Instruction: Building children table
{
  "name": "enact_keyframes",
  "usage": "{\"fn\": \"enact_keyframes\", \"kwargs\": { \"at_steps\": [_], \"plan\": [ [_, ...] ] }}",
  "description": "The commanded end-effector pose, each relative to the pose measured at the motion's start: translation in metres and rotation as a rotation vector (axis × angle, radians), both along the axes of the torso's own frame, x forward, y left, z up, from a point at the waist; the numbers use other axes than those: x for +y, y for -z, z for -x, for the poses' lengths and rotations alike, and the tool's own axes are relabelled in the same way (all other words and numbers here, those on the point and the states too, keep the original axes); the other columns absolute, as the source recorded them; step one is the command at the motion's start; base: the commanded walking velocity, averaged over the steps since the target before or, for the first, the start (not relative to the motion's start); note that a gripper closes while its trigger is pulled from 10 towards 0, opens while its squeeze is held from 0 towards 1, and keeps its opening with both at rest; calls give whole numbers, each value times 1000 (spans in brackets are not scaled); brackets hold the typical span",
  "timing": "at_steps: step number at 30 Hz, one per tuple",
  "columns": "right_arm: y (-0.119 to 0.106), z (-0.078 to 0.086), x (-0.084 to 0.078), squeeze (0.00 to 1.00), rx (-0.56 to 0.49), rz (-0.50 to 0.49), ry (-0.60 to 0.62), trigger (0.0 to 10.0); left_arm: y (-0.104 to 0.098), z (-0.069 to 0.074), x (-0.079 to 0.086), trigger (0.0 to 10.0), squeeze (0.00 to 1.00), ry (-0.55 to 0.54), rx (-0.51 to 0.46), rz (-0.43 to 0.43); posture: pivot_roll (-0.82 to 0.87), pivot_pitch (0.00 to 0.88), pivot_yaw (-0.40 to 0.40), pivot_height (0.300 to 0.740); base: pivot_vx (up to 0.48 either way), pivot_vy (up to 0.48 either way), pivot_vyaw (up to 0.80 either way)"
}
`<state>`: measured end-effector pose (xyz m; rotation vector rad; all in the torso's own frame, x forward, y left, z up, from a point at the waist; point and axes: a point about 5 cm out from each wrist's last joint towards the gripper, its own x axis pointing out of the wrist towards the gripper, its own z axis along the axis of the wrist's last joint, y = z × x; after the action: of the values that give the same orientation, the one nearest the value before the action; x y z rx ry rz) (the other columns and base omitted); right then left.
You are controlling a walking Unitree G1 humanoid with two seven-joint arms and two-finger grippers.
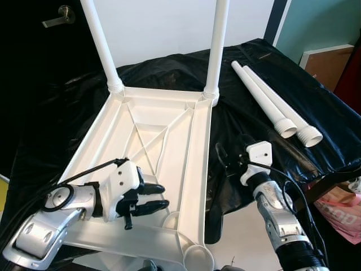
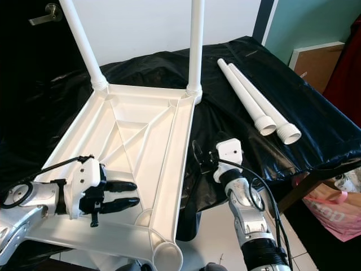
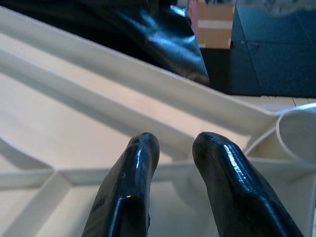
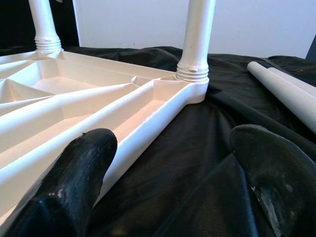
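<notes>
Your white tabletop [image 1: 144, 169] lies upside down on the black sheet [image 1: 254, 101], two legs [image 1: 216, 48] standing in its far corners and two loose legs [image 1: 271, 101] lying beside it. Your left gripper [image 1: 151, 199] hovers over its near ribs, fingers slightly parted and empty; your right gripper [image 4: 170, 173], spread wide and empty, sits just beside its near right edge

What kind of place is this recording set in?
Likely a room in a home: a door handle and white wall behind, and an upturned tabletop with loose legs on a black sheet.
</notes>
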<state>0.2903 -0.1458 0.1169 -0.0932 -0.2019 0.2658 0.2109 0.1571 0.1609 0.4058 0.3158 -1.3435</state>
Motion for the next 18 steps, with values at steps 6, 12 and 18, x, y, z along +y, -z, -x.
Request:
{"fn": "enact_keyframes", "kwargs": {
  "at_steps": [6,12,18],
  "plan": [
    [1,0,0,0,30,5,0,10000,8,-18,6,10000,0,-55,-119,-100,-41,76,20,740,0,0,0],
    [-2,-2,7,0,23,-3,-15,10000,8,-45,6,10000,0,-174,-201,-119,-47,75,25,740,0,0,0],
    [-4,-3,6,0,21,-5,-7,10000,11,-64,11,10000,0,-239,-293,-179,-60,71,32,740,0,0,0]
  ]
}}
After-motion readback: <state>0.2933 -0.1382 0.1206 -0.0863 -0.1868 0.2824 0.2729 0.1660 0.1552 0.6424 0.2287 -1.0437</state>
